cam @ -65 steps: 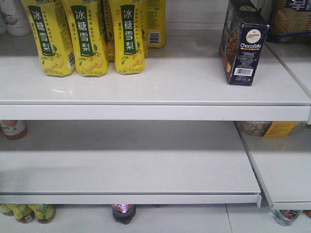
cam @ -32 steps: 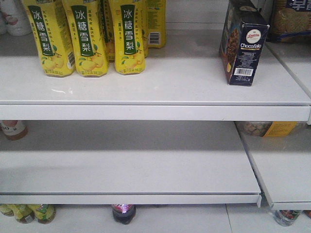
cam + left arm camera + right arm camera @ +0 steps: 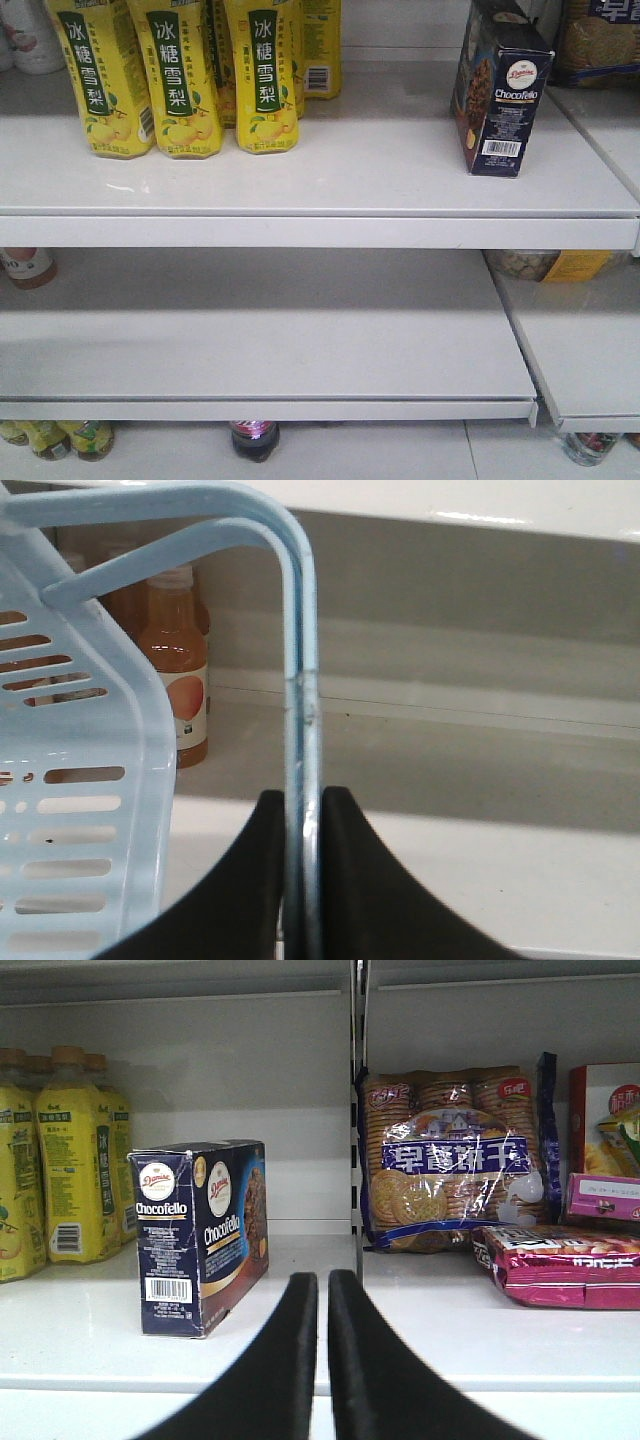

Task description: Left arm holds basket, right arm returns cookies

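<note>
Cookies (image 3: 198,1248) upright on upper shelf (image 3: 380,170), right of yellow bottles (image 3: 180,75). Right gripper (image 3: 322,1290) nearly closed, empty. Left gripper (image 3: 302,810) clamps basket (image 3: 70,780) handles; slip risks dropping basket.

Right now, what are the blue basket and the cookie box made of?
The basket looks like glossy light blue molded plastic, with shiny highlights and cut slots. The cookie box looks like printed cardboard, with sharp folded edges and a slightly glossy face.
</note>
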Robot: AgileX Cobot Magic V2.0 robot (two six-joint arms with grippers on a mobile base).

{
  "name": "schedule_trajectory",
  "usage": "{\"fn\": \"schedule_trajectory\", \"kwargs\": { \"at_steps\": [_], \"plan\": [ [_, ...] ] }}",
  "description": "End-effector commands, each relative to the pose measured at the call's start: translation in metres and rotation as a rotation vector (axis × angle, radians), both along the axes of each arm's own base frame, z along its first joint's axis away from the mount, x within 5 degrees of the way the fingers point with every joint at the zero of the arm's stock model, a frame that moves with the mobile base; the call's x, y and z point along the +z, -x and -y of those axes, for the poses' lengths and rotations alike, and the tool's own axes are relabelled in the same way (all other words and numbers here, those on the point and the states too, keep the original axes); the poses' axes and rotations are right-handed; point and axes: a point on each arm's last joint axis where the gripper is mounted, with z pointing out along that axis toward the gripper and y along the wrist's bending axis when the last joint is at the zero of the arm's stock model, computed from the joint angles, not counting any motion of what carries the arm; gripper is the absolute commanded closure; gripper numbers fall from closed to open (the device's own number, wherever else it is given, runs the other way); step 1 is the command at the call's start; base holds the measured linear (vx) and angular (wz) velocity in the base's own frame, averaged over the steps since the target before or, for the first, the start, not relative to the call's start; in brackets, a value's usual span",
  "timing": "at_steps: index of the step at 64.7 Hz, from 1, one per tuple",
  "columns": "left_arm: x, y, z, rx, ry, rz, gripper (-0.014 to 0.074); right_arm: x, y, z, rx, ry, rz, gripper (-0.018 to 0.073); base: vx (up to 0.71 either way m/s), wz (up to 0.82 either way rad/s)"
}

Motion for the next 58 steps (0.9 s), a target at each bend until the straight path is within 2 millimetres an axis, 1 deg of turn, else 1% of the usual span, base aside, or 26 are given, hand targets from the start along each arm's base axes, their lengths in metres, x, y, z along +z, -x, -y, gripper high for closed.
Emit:
{"fn": "schedule_trajectory", "kwargs": {
  "at_steps": [1,11,58],
  "plan": [
    [0.0191,0.0021,-0.0009,0.008,-0.045,0.141,0.0592,0.0094,0.0008,0.0010,-0.017,0.031,0.036,0.0570,0.00,0.00],
    [0.0166,0.0018,-0.0006,0.005,-0.039,0.112,0.0592,0.0094,0.0008,0.0010,-0.017,0.031,0.036,0.0570,0.00,0.00],
    [0.0166,0.0018,-0.0006,0.005,-0.040,0.112,0.0592,0.0094,0.0008,0.0010,-0.017,0.031,0.036,0.0570,0.00,0.00]
  ]
}}
